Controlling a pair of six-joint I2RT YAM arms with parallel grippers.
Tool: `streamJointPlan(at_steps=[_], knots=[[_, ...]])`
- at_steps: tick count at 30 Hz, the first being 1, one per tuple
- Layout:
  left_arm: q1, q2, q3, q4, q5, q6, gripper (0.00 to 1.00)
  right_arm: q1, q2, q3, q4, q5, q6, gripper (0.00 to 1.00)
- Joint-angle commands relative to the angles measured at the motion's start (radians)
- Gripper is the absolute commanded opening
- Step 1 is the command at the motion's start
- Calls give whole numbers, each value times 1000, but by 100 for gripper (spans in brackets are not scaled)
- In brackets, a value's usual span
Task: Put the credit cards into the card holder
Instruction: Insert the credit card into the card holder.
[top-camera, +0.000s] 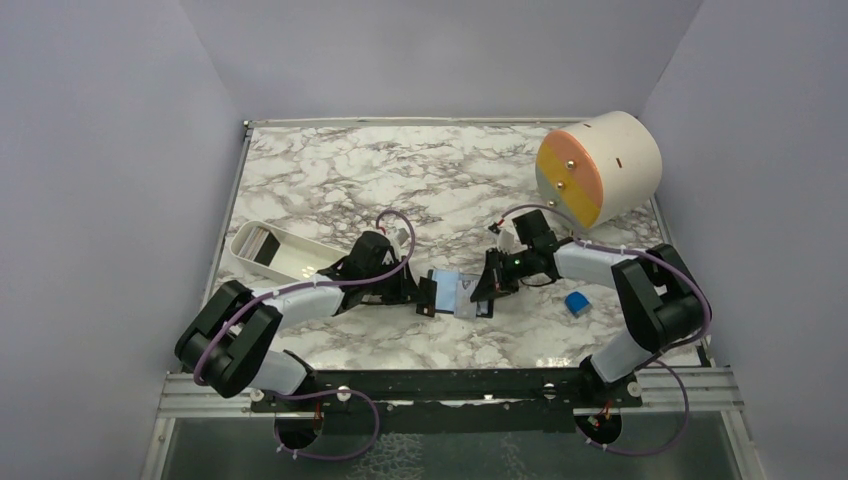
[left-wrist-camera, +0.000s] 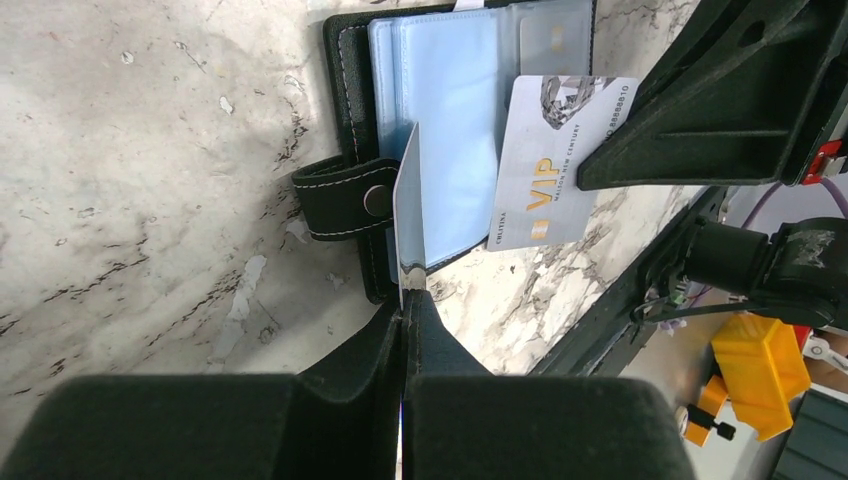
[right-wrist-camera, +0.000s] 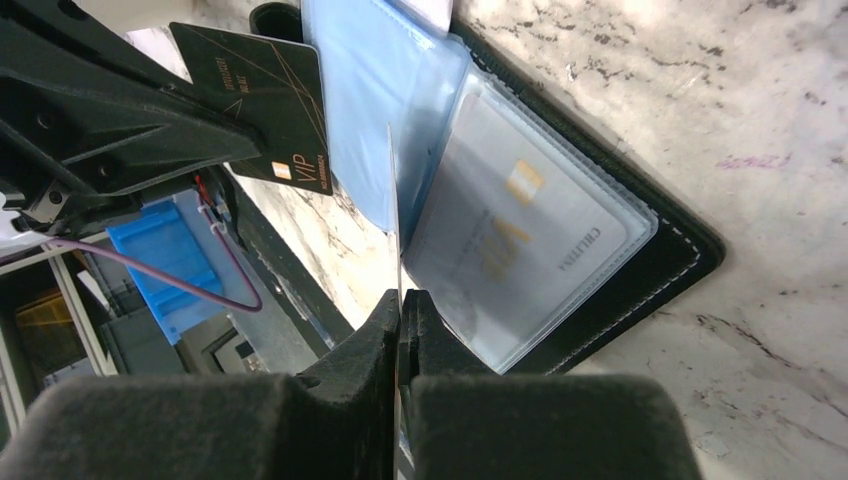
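The card holder (top-camera: 455, 293) lies open on the marble between both grippers, black outside (left-wrist-camera: 345, 90) with light blue sleeves and a studded strap (left-wrist-camera: 377, 200). One credit card (right-wrist-camera: 520, 230) sits inside a clear sleeve. My left gripper (left-wrist-camera: 405, 300) is shut on a black VIP credit card (right-wrist-camera: 265, 105), which shows edge-on in its own view and reaches over the sleeves. My right gripper (right-wrist-camera: 402, 300) is shut on a silver VIP credit card (left-wrist-camera: 560, 160), which is held over the holder's edge. In the top view the left gripper (top-camera: 425, 293) and the right gripper (top-camera: 483, 290) face each other across the holder.
A white oblong tray (top-camera: 270, 250) lies at the left with something dark in it. A small blue block (top-camera: 577, 302) sits right of the right gripper. A big white cylinder (top-camera: 600, 168) with an orange and yellow face stands at the back right.
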Motion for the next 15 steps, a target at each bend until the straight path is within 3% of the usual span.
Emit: streamJointPlan(at_steps=[1,15], knots=[[3,13,7,-57,-56,35,0,-11,27,32,12,40,-26,1],[3,35,-11,-47,-69,43,0,-27,78,82,-31,100,-50,3]])
